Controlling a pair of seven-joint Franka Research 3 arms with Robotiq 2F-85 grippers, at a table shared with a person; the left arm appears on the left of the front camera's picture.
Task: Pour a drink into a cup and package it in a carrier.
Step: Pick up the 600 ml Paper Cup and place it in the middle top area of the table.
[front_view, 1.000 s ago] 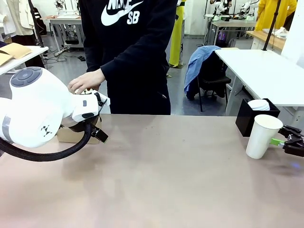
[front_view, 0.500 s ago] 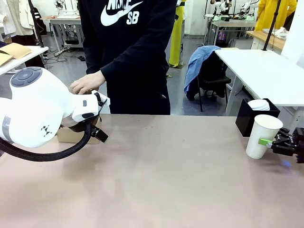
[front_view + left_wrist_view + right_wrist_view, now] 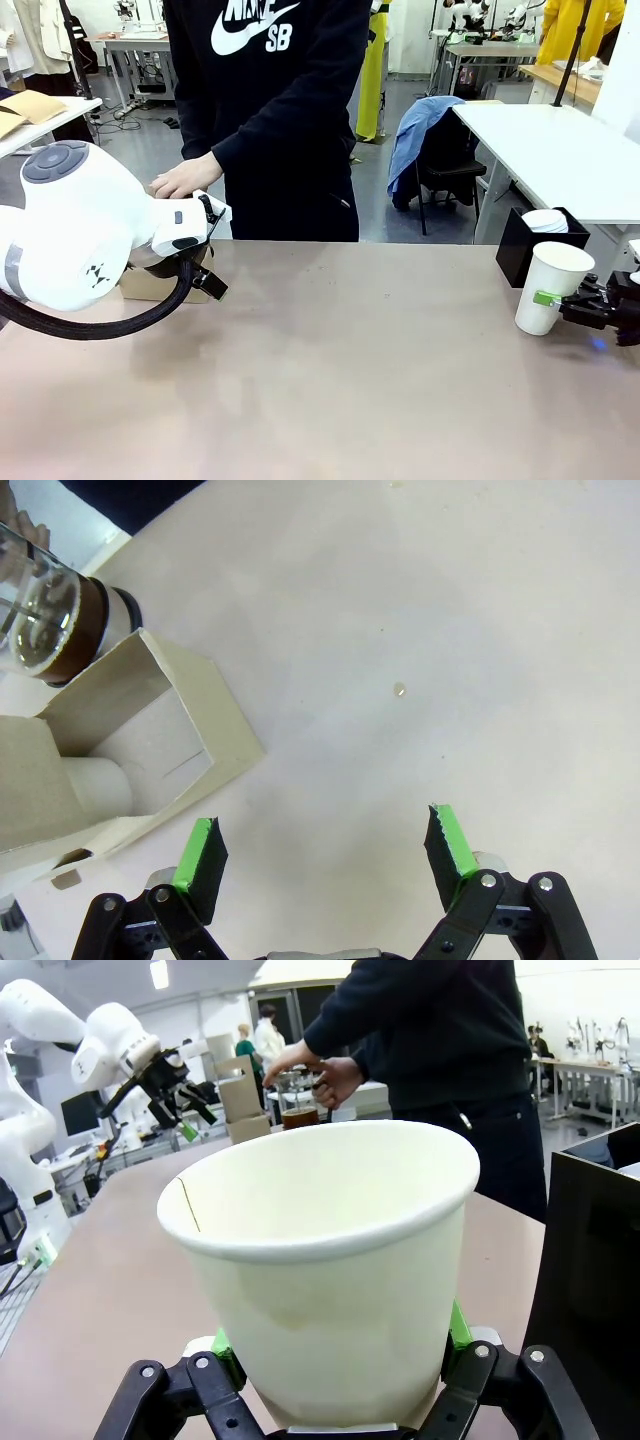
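The cup (image 3: 548,287) is a white paper cup with an open top, standing at the table's right end. My right gripper (image 3: 556,300) holds it low on its wall; in the right wrist view the cup (image 3: 330,1270) sits between the green pads (image 3: 226,1348). Above the table's left end, my left gripper (image 3: 325,845) hangs open and holds nothing. The brown carrier (image 3: 130,735) lies just beyond its fingers (image 3: 200,855). Behind the carrier stands the glass pitcher (image 3: 45,620) with the dark drink (image 3: 88,630). A person's hand (image 3: 185,178) rests over that spot.
A black square box (image 3: 522,247) holding white lids stands right behind the cup. The person stands at the far edge, left of centre. My left arm's large white body (image 3: 70,235) hides most of the carrier (image 3: 148,285). The tabletop (image 3: 350,370) stretches between the arms.
My right gripper has slid left from the table's right edge until its fingers closed around the cup, which shifted slightly left. The person's hand moved a little. The left arm stayed still.
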